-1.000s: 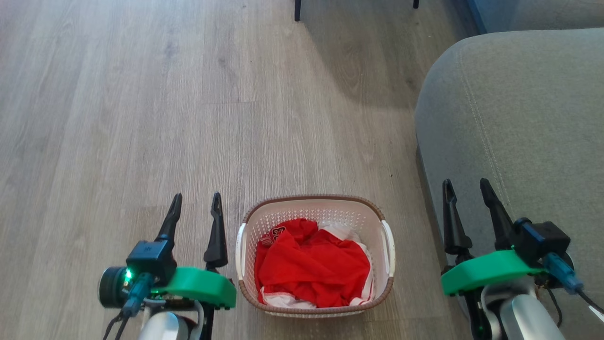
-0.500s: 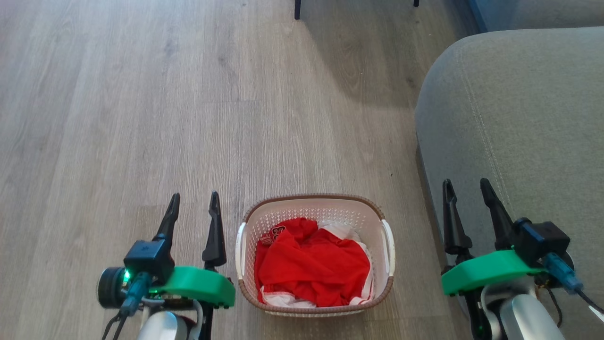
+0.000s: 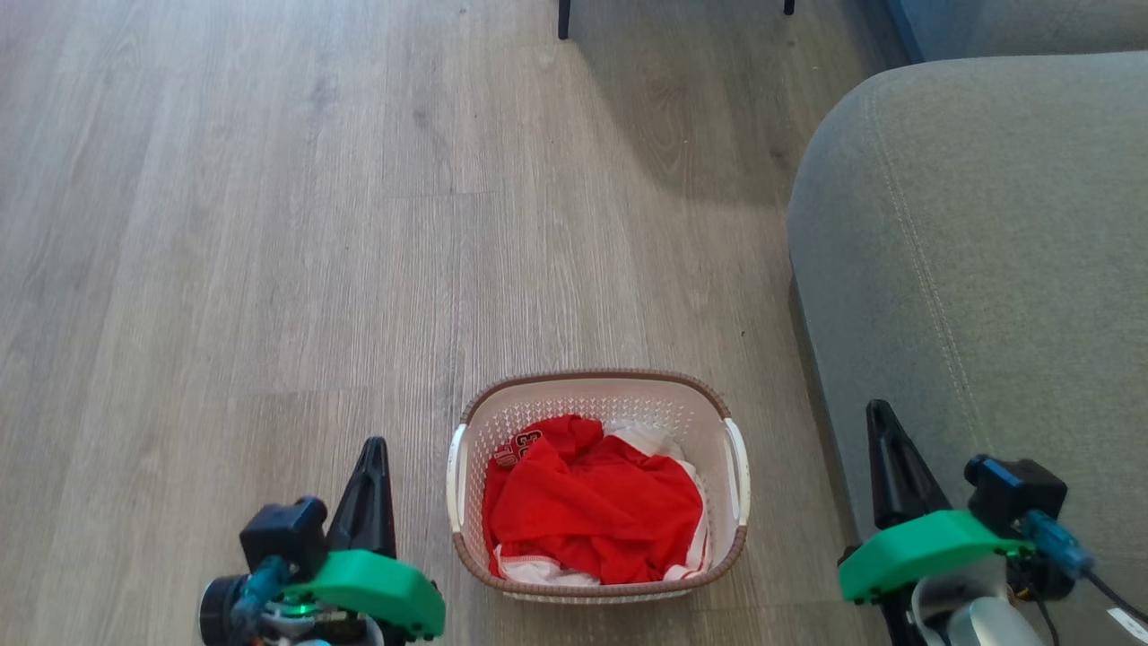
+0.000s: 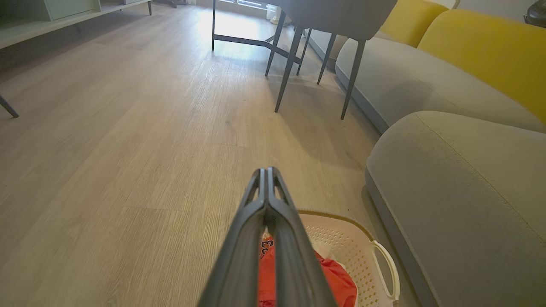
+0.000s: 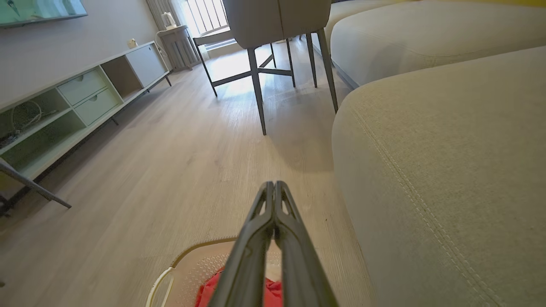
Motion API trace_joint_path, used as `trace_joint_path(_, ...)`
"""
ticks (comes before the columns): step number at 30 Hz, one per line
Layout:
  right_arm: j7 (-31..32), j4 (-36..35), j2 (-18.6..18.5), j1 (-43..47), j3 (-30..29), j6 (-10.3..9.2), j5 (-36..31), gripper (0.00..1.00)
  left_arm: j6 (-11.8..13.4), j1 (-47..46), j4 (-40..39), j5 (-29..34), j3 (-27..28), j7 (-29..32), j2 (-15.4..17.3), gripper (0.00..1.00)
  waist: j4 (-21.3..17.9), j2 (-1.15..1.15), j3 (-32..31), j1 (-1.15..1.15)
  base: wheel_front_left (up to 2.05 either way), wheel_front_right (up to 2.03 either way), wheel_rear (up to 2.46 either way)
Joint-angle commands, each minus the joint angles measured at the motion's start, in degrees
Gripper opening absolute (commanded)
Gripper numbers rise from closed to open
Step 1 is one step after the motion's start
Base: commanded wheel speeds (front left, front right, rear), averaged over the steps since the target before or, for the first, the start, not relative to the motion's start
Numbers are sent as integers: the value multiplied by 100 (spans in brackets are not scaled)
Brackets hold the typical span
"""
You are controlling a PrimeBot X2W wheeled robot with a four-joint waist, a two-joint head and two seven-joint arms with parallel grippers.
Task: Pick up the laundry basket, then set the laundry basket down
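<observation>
Wood-look floor [image 3: 269,224], grey sofa [image 3: 987,224] at right.
Head view: laundry basket [image 3: 610,404] on floor between arms, red garment [image 3: 592,511] inside, nothing touching it. Left gripper [image 3: 375,449] near basket's left handle, fingers clenched together, empty. Right gripper [image 3: 879,417] by sofa edge, clenched, empty.
Left wrist view: fingers pressed flat together, basket low right of them.
Right wrist view: fingers pressed together, basket low left, chair legs [image 5: 256,85] beyond.
</observation>
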Motion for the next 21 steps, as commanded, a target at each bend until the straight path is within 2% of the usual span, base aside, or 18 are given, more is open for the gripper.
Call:
trace_joint_path(1, 19, -164, -33, -178, -39, 3, 194, 0, -38, -240, -180, -188, 85, 39, 19, 0, -1, 0, -5, 0, 0, 0, 0)
trace_joint_path(21, 282, -55, -94, -265, -176, 9, 1474, 0, -275, -374, -44, -1517, 345, 302, 90, 0, -15, 0, -54, 0, 0, 0, 0)
